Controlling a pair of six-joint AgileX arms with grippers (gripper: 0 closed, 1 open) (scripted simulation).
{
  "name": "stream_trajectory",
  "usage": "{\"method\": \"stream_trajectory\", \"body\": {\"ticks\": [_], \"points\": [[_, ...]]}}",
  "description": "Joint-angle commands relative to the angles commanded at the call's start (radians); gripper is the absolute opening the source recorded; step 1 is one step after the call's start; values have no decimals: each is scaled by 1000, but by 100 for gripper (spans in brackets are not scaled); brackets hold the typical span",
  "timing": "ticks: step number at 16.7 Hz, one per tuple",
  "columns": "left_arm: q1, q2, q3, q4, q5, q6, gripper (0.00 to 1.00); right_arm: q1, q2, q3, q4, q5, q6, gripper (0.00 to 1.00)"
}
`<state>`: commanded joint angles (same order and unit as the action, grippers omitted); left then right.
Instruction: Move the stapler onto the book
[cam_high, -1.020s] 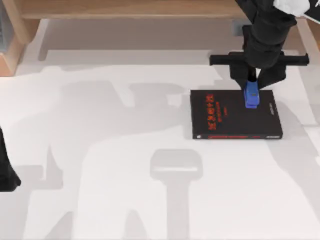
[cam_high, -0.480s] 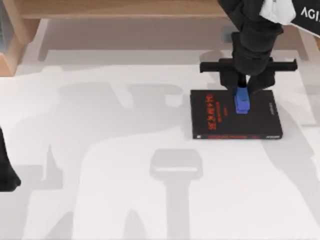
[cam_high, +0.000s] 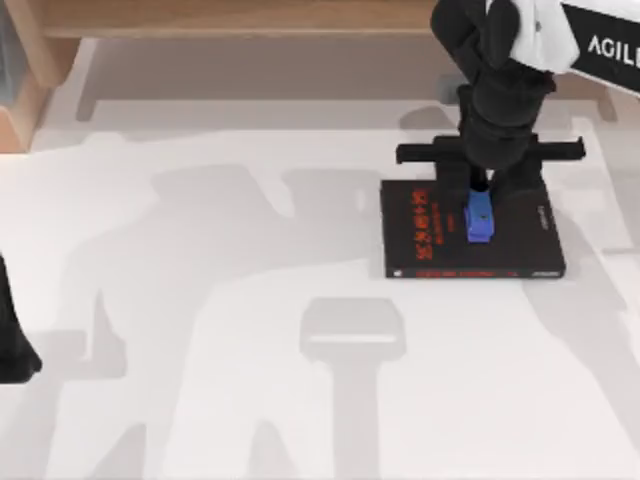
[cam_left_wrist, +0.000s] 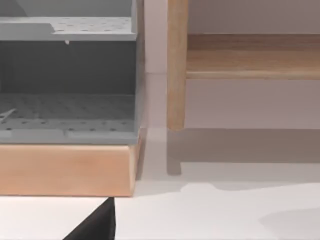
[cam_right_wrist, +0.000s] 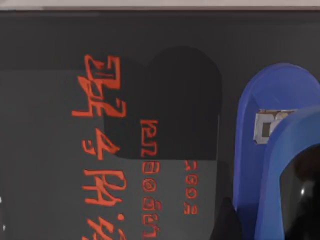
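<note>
1. Now the right pincer hangs over the far edge of the book, clenched on the dark end of the stapler, whose blue body points toward the book's near edge.
2. From above, the stapler lies over the middle of the black cover, just right of the red lettering; whether it touches the cover cannot be told.
3. Around the book the white tabletop is bare, crossed by grey shadows, so nothing crowds the book on its left, near or right sides.
4. Behind it, a wooden shelf runs along the far edge, close behind the right arm.
5. At the tabletop's left edge the left arm sits parked, well apart from the book.
6. Up close, the right wrist view gives the cover, the lettering and the stapler's blue nose with a small metal piece inside.
7. Elsewhere, the left wrist view looks at a grey perforated rack on a wooden base, a wooden post and a dark tip of the left pincer; whether that one is released or clenched, I cannot tell.
</note>
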<state>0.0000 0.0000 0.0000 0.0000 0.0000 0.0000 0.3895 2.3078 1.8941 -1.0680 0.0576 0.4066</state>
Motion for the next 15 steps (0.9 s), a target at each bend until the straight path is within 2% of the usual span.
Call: {"method": "stream_trajectory", "body": {"ticks": [13, 15], "points": [[0, 0, 0, 0, 0, 0, 100, 0, 0, 0, 0, 0, 0, 98], [0, 0, 0, 0, 0, 0, 100, 0, 0, 0, 0, 0, 0, 100]]}}
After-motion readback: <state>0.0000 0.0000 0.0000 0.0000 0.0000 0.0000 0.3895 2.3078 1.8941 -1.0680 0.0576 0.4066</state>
